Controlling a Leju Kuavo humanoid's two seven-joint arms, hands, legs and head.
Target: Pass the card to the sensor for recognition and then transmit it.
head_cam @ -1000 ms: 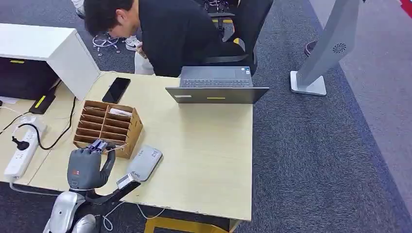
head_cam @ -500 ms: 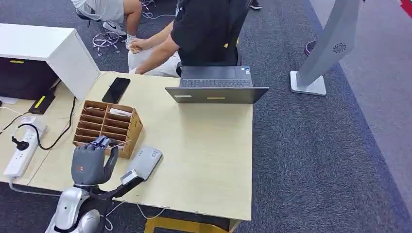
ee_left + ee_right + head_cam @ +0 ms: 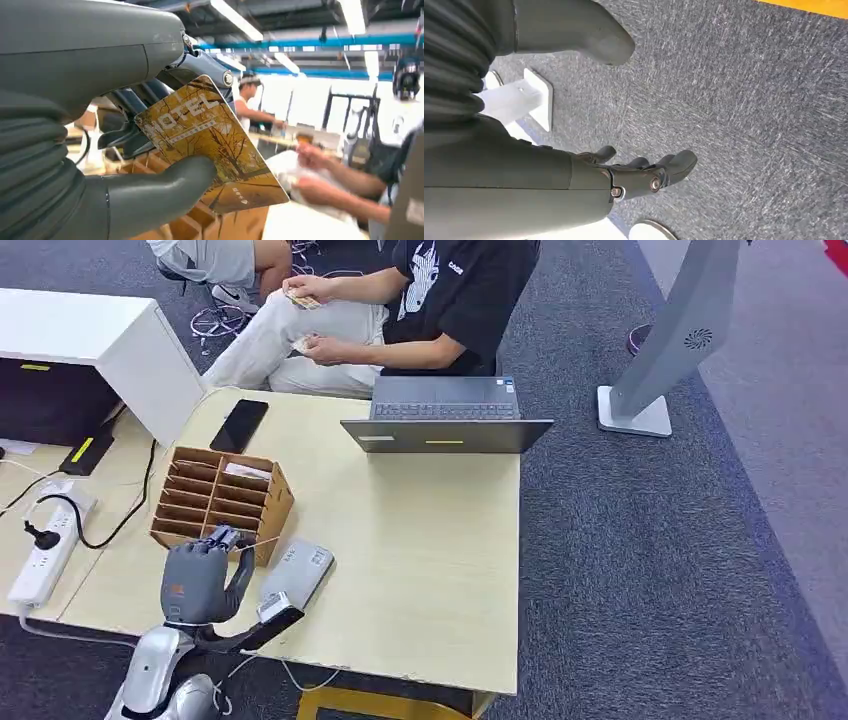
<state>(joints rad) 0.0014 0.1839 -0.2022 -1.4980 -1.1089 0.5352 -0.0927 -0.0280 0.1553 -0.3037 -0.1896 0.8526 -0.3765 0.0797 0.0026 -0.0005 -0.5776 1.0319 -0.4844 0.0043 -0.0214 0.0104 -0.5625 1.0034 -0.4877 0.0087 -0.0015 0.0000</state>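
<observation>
Bright, even light; blown-out, blurred wrist background.

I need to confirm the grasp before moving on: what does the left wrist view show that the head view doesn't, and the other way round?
Left wrist view alone: the card's printed face, a brown tree design reading HOTEL, pinched between the thumb and the dark fingers.

Head view alone: the layout. The grey sensor lies on the table right of the left hand, beside the cardboard organizer.

Both: the left hand holding the card, the organizer, and the seated person.
</observation>
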